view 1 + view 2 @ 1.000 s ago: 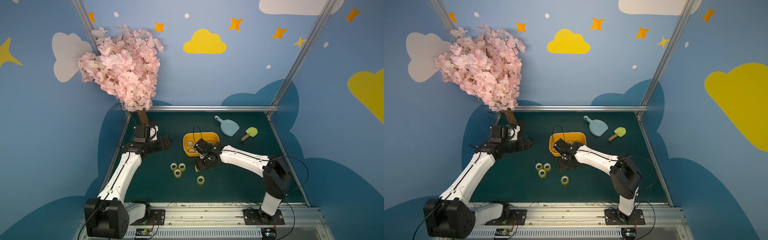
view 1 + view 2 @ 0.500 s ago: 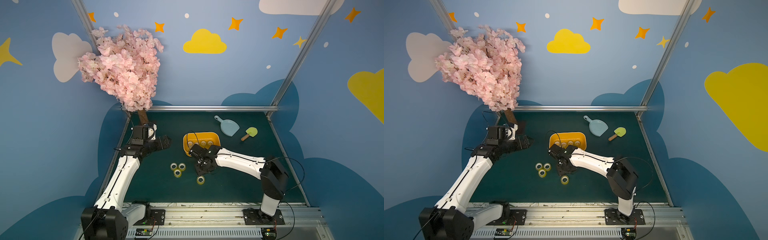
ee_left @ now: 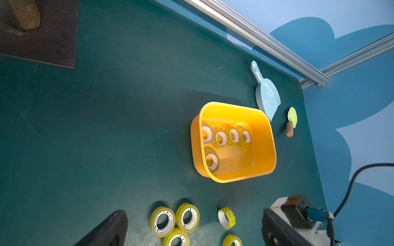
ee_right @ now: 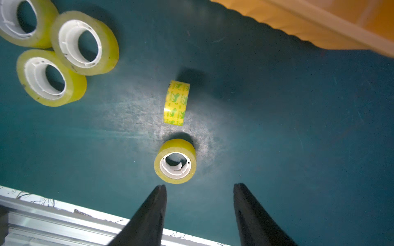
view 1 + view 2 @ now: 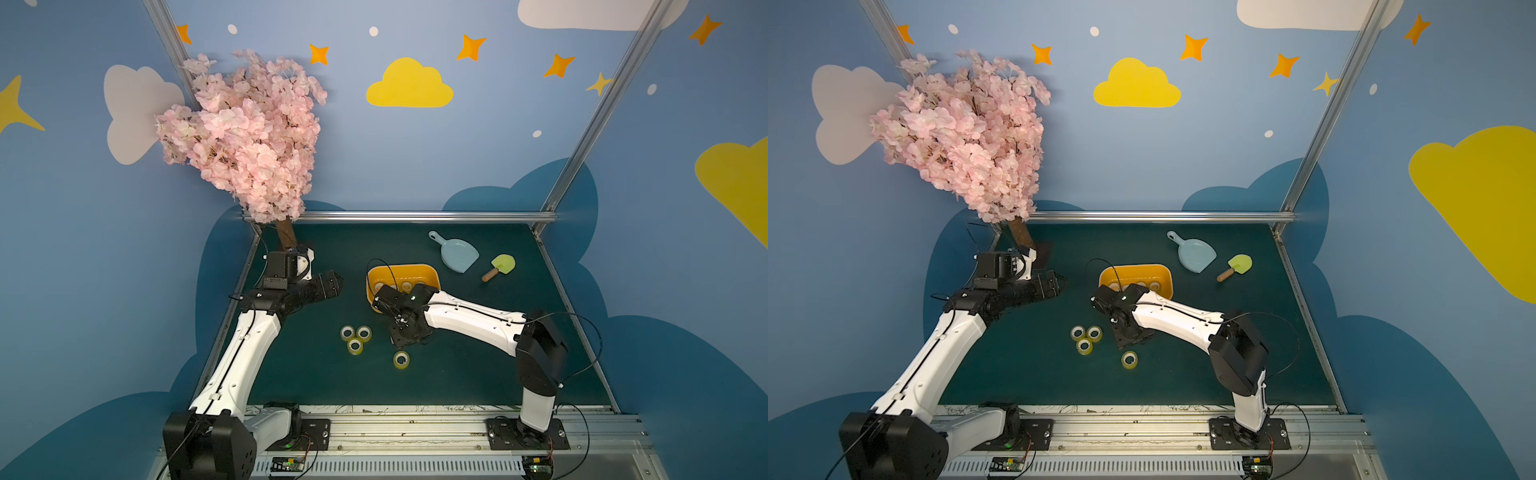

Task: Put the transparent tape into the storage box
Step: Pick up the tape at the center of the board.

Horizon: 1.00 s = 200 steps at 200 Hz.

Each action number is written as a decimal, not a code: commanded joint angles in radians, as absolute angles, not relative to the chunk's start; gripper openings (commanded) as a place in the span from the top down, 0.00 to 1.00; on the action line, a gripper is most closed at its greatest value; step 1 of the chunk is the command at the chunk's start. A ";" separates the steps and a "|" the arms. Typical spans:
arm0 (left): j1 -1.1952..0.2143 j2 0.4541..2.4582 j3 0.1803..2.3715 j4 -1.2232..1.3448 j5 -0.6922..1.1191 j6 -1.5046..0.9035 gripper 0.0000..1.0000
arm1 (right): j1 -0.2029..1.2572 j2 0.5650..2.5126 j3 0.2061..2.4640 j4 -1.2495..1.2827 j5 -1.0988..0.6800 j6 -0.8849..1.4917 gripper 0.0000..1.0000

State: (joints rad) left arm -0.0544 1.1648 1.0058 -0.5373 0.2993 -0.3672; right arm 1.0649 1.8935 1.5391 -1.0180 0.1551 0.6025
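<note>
Dark green worktop (image 5: 457, 374) carries an orange-yellow plastic storage box (image 3: 262, 136); the left wrist view shows five yellowish transparent tape rolls (image 3: 220, 138) inside. Both wrist views show a green-patterned roll (image 4: 176, 102) on edge, hidden under the right arm (image 5: 469, 320) in both top views. Right hand (image 4: 200, 185) gapes wide, empty, near a flat-lying roll (image 4: 175, 164). Left hand (image 5: 330, 284): open, empty.

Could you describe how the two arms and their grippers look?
Both the left arm and the right arm have white shells with black joints and black bases. Thin black cables run along them and loop near the wrists. The left gripper and right gripper are black; the right one's fingers taper to narrow tips.
</note>
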 commanded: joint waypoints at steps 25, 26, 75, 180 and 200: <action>-0.052 1.152 1.000 -0.546 0.295 -0.363 0.00 | 1.069 1.971 1.608 -1.009 0.140 0.600 0.42; -0.052 1.152 1.000 -0.546 0.295 -0.362 0.00 | 1.068 1.972 1.609 -1.007 0.139 0.600 0.42; -0.052 1.136 0.996 -0.543 0.283 -0.362 0.00 | 1.024 2.042 1.602 -0.914 0.099 0.624 0.42; -0.052 1.138 0.997 -0.542 0.302 -0.364 0.00 | 0.991 1.981 1.506 -0.831 0.130 0.611 0.93; -0.052 1.143 0.992 -0.536 0.307 -0.369 0.00 | 0.983 1.906 1.499 -0.831 0.127 0.579 0.95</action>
State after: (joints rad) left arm -0.0544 1.1522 1.0050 -0.5373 0.2920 -0.3672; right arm 0.9970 2.0201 1.5063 -0.8341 0.1120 0.6163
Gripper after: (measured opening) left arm 0.999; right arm 0.206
